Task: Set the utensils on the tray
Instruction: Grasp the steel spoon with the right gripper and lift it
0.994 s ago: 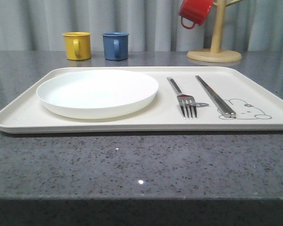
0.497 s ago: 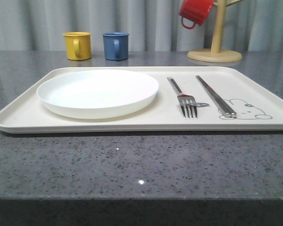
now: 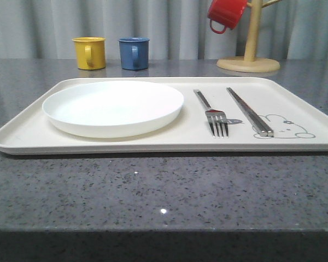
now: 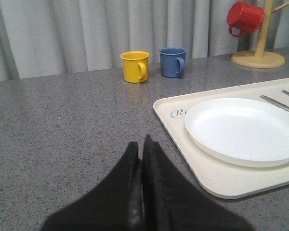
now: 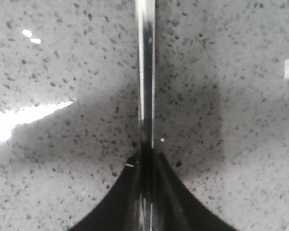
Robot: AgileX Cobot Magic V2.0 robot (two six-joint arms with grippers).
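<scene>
The left pincer has two matte black fingers, smooth and unmarked, broad at the base and tapering to narrow rounded tips. The right pincer is the same plain black, its fingers flaring wide toward the wrist in curved outlines

White plate, fork, chopsticks flat on cream tray.
</scene>
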